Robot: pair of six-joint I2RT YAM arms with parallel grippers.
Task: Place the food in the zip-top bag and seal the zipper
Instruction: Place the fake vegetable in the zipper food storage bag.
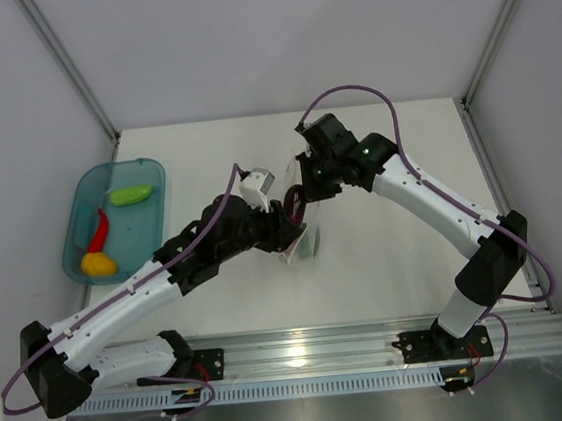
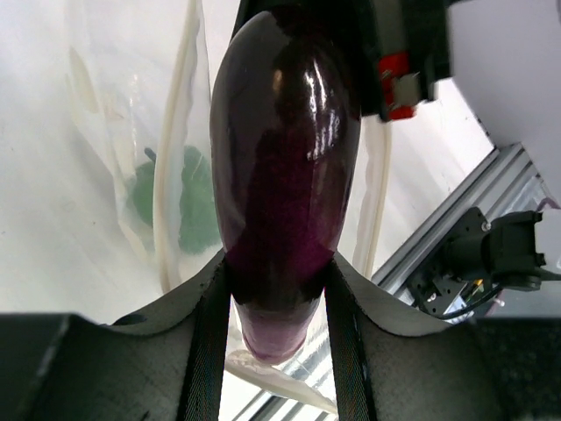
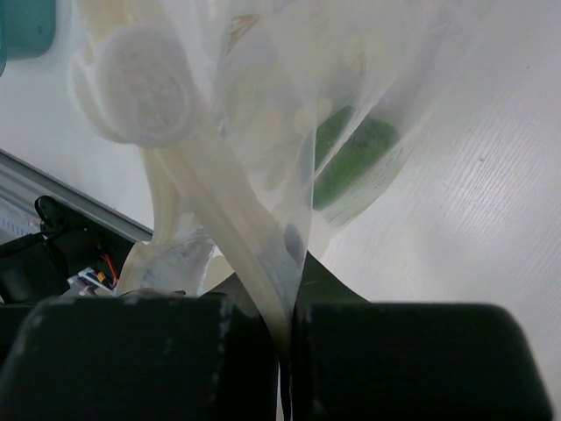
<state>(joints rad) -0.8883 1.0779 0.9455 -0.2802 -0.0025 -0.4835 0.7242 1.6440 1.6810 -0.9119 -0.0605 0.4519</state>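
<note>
My left tool [image 2: 276, 303] is clamped on the eggplant [image 2: 285, 175]. Its two pads squeeze the narrow end from either side, and the fat end sticks out ahead of the fingers. The eggplant is dark purple and glossy, with bright glints along its skin. Just beside it, ahead of the same tool, hangs the bag [image 2: 131, 132], clear and crinkled. I cannot tell whether the eggplant's tip is already inside the bag's mouth.

My right tool [image 3: 285, 342] is closed on the bag's edge. The thick whitish zipper [image 3: 230, 219] runs down between its fingers, and the rest of the bag spreads out ahead of it. The plastic carries round white dots [image 3: 145, 83]. A green vegetable [image 3: 351, 153] shows through it, lying inside the bag close to the desk [image 3: 491, 175].

From above, both tools meet near the middle of the desk with the bag between them. Well off to the left of my left tool, a teal tray [image 1: 75, 207] holds a second green vegetable [image 1: 131, 194], a red chili [image 1: 100, 227] and a yellow pepper [image 1: 98, 263].
</note>
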